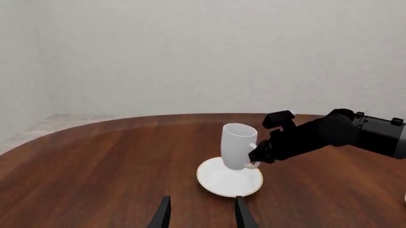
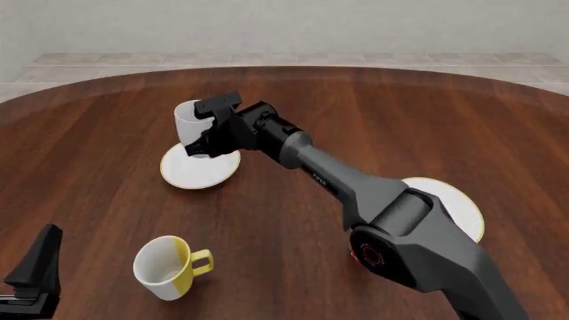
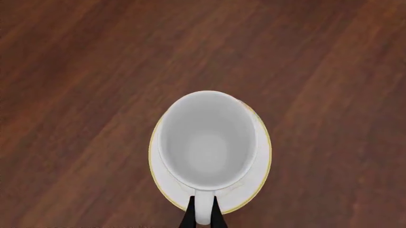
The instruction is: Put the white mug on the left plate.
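The white mug (image 2: 186,120) sits slightly tilted over the left plate (image 2: 191,173), a small white saucer with a thin golden rim. I cannot tell whether its base rests on the plate or hangs just above it. My right gripper (image 2: 199,145) reaches across from the right and is shut on the mug's handle. In the right wrist view I look down into the mug (image 3: 206,140), with the plate (image 3: 257,175) beneath it and the gripper (image 3: 203,216) pinching the handle. In the left wrist view my left gripper (image 1: 203,217) is open and empty, short of the mug (image 1: 238,145) and plate (image 1: 222,183).
A white mug with a yellow side and handle (image 2: 164,267) stands near the front left, close to the left arm (image 2: 36,267). A larger golden-rimmed white plate (image 2: 454,200) lies at the right, partly covered by the right arm (image 2: 356,187).
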`<state>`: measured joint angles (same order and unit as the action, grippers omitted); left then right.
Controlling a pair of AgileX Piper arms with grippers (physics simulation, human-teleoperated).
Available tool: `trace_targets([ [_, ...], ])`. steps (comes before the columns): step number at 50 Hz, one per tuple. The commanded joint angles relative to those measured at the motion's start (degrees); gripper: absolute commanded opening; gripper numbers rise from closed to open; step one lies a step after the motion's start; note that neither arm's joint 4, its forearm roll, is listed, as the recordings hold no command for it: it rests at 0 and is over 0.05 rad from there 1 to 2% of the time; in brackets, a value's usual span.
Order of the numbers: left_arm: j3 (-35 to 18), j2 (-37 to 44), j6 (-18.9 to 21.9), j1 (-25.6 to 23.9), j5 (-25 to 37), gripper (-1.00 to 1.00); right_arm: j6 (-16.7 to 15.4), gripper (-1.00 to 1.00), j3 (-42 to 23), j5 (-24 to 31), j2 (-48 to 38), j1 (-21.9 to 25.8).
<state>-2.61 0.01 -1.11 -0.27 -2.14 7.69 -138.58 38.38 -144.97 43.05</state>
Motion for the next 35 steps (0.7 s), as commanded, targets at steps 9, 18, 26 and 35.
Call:
trace_targets([
  [9, 0.02, 0.0, -0.03, -0.09, 0.14, 1.0, 0.81, -1.0, 0.05, -0.48, -0.09, 0.48],
  [18, 0.05, 0.0, 0.05, -0.17, 0.19, 1.0, 1.13, -1.0, 1.19, -1.29, -0.01, 0.48],
  [26, 0.01, 0.0, 0.07, -0.19, 0.19, 1.0, 1.3, -1.0, 1.25, -1.35, -0.1, 0.41],
  [35, 0.07, 0.0, 0.14, -0.22, 0.18, 1.0, 1.36, -1.0, 1.89, -1.82, -0.22, 0.34],
])
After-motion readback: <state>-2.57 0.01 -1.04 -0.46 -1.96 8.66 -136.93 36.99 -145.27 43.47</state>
